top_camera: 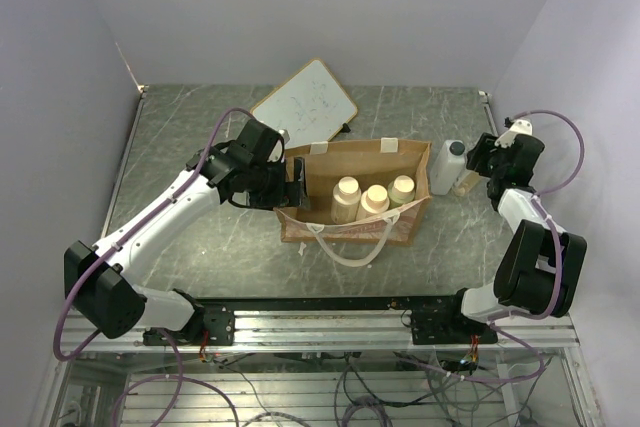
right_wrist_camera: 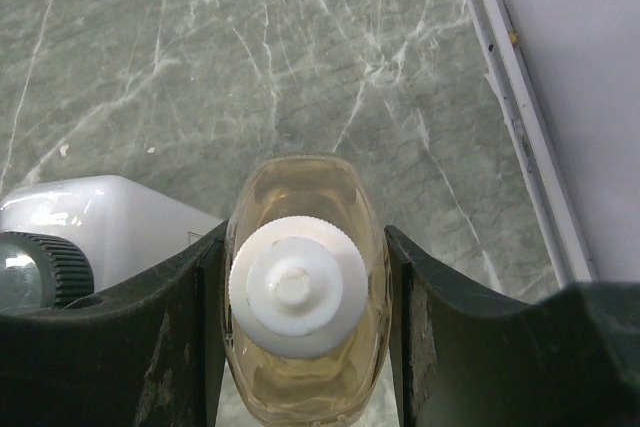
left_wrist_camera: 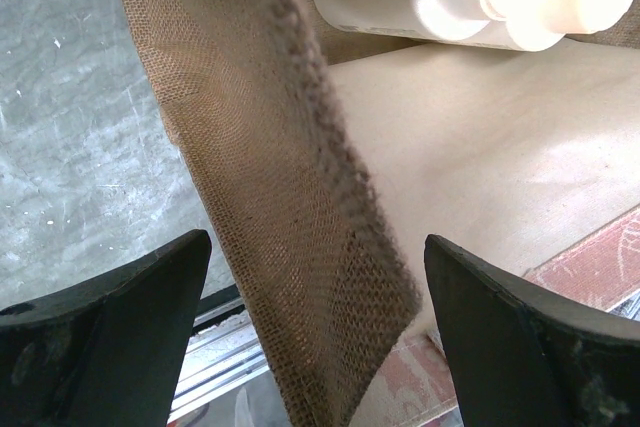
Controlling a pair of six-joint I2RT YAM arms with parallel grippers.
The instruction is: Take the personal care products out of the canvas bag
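The brown canvas bag (top_camera: 400,222) stands open on the grey marbled worktop (top_camera: 240,247), its stiff woven wall coarse and frayed along the edge. Three cream-capped bottles (top_camera: 375,197) stand in a row inside it, round lids up. The left gripper (left_wrist_camera: 310,337) straddles the bag's left wall with its jaws parted, and neither dark finger presses the weave. Outside the bag, to its right, stands a white bottle (top_camera: 447,167) with a dark ribbed cap. Just beside it is a slim amber bottle (right_wrist_camera: 305,292) — clear, oval in section, with a ridged white cap — and the right gripper (right_wrist_camera: 305,247) is clamped on its two sides.
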